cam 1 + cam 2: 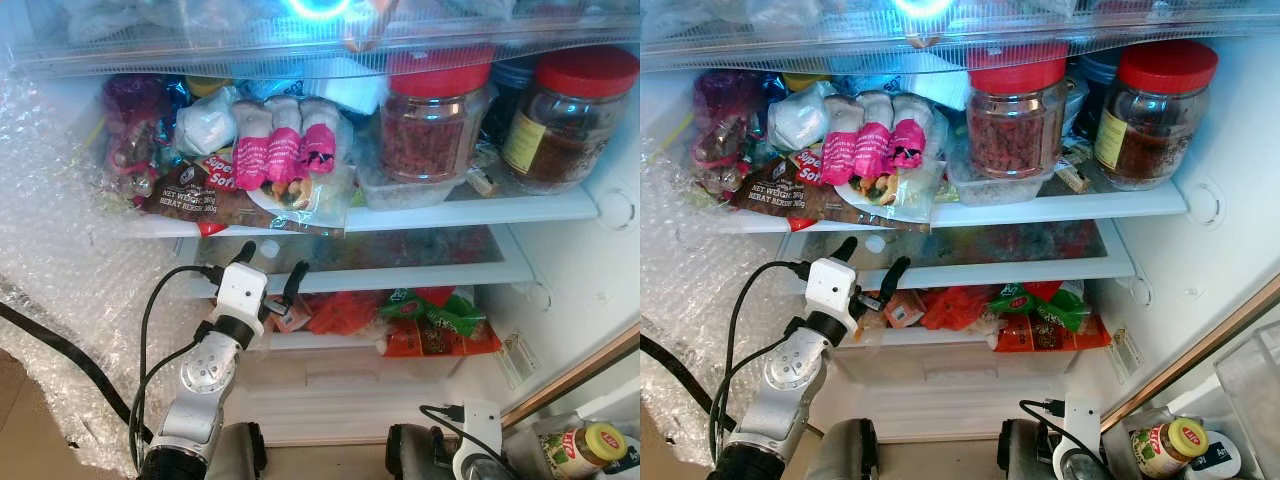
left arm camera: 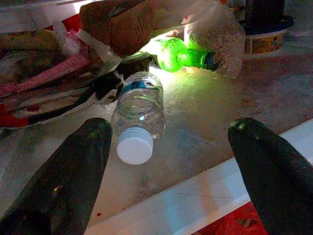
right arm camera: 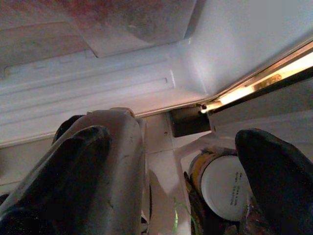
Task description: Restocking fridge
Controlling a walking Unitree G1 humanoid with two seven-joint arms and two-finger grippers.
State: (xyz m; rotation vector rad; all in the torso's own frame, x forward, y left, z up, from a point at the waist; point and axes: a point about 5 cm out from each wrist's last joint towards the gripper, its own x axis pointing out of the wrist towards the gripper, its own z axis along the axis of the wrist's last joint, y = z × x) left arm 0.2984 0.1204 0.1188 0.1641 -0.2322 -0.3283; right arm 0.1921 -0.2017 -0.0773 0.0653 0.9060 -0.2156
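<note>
A small clear water bottle (image 2: 139, 110) with a white cap lies on its side on the fridge's middle shelf (image 1: 420, 274), cap toward the front edge. Its cap (image 1: 268, 248) peeks out just past my left gripper (image 1: 273, 258). That gripper is open, its two black fingers (image 2: 73, 171) spread either side of the bottle and just in front of it, touching nothing. My right gripper (image 3: 173, 147) hangs low by the fridge's bottom right, open and holding nothing.
A green bottle (image 2: 181, 55), wrapped packets and a tub (image 2: 264, 36) lie deeper on the shelf. Above are pink packs (image 1: 285, 145) and two red-lidded jars (image 1: 435, 115). Snack bags (image 1: 430, 320) lie on the shelf below. Bubble wrap (image 1: 60, 300) covers the left; a jar (image 1: 590, 445) stands in the door.
</note>
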